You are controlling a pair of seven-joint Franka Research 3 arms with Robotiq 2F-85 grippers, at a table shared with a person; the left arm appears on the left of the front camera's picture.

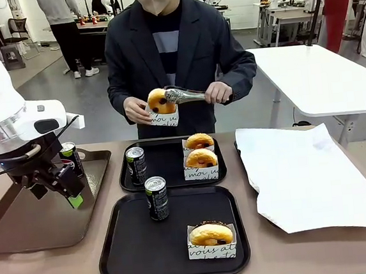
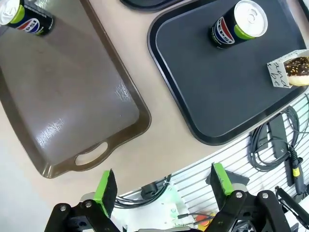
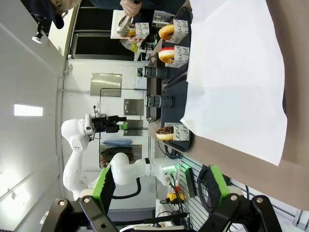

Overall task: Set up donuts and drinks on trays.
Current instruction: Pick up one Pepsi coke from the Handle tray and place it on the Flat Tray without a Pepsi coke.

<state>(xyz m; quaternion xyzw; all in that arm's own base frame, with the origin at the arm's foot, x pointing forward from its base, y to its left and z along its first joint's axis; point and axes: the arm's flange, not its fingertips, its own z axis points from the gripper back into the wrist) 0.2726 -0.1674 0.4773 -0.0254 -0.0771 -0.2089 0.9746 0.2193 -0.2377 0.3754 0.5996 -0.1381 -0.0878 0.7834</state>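
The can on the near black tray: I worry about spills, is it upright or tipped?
Upright. The can stands on its base on the near tray, its silver top facing up.

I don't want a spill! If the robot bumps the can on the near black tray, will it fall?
Probably it could. The can is tall and slim, standing upright on a small base, so a high push might tip it. Being round, it would likely roll across the near tray.
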